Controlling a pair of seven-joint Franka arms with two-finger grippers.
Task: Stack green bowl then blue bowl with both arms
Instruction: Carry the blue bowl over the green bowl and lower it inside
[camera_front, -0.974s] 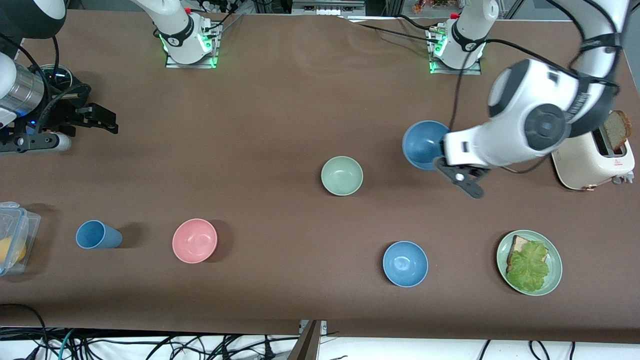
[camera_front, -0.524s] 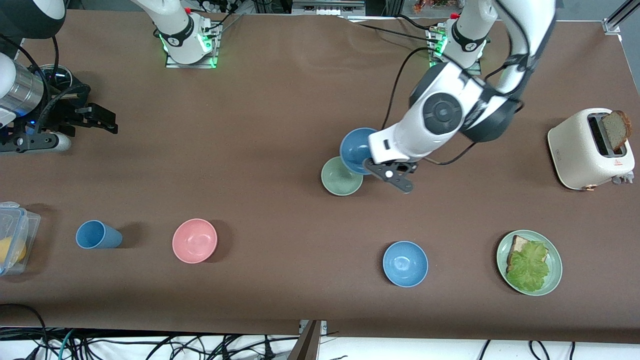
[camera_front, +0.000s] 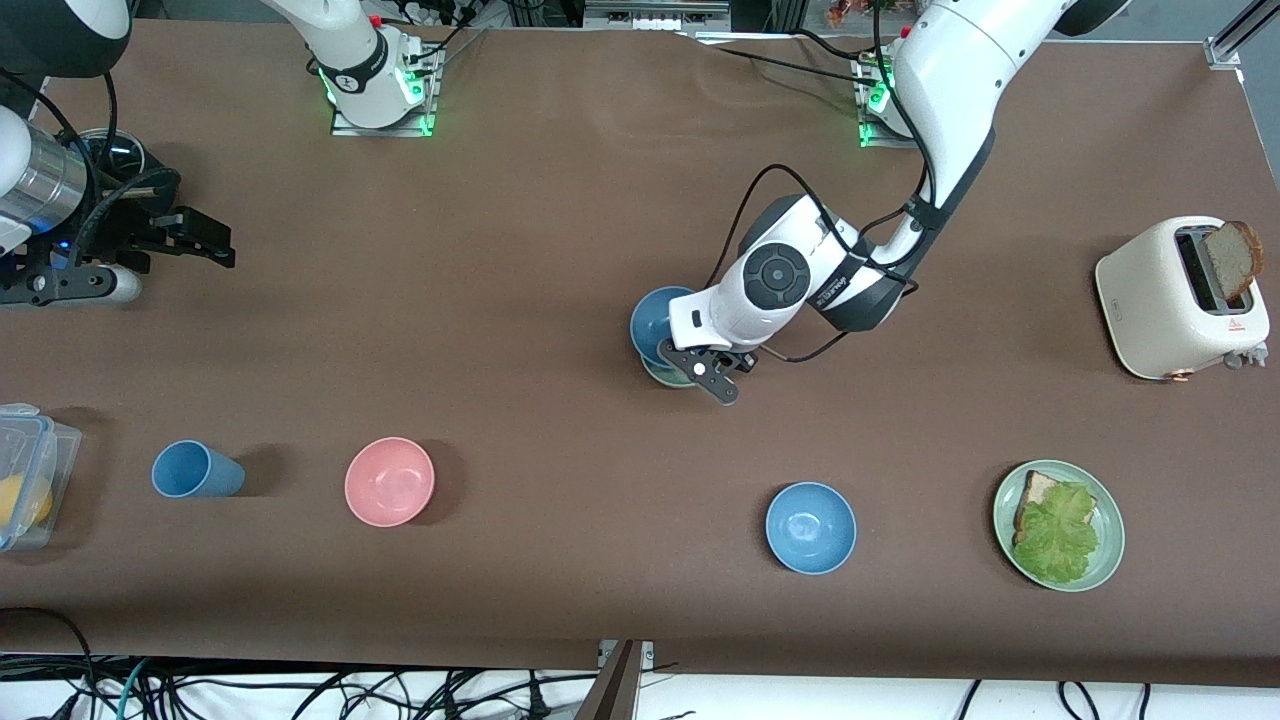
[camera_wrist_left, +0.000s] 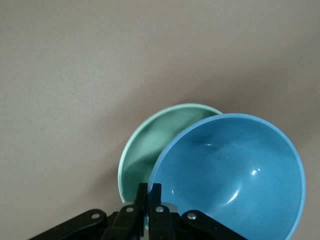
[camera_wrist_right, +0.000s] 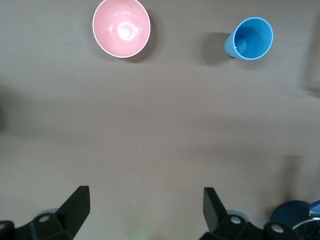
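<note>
My left gripper is shut on the rim of a blue bowl, holding it just over the green bowl at mid-table. In the left wrist view the blue bowl covers most of the green bowl, set off to one side, with my left gripper pinching its rim. Whether the two bowls touch I cannot tell. A second blue bowl sits nearer the front camera. My right gripper waits open over the right arm's end of the table, and between its tips nothing shows.
A pink bowl and a blue cup stand toward the right arm's end. A green plate with bread and lettuce and a toaster are at the left arm's end. A plastic container sits at the table's edge.
My left arm has carried the blue bowl from near the toaster toward the right arm's end and lowered it over the green bowl. The right arm has not moved.
</note>
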